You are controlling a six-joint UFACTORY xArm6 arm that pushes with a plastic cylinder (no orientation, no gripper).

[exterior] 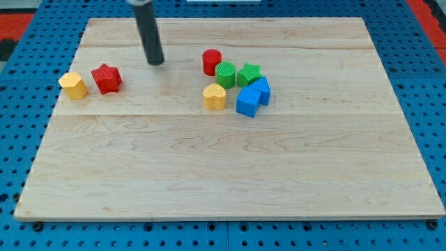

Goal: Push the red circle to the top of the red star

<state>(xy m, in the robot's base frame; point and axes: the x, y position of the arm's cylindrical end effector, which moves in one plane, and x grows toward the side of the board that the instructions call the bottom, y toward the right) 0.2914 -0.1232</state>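
The red circle [212,61] stands near the view's top centre, touching the green circle [225,74] at its lower right. The red star [106,78] lies at the view's left, next to a yellow block [73,85]. My tip [157,63] is on the board between them, about 80 px left of the red circle and 70 px right and slightly above the red star, touching neither.
A cluster sits right of centre: the green circle, a green star [249,74], a yellow heart-like block [214,96], and two blue blocks [248,101] [261,89]. The wooden board [230,174] lies on a blue pegboard.
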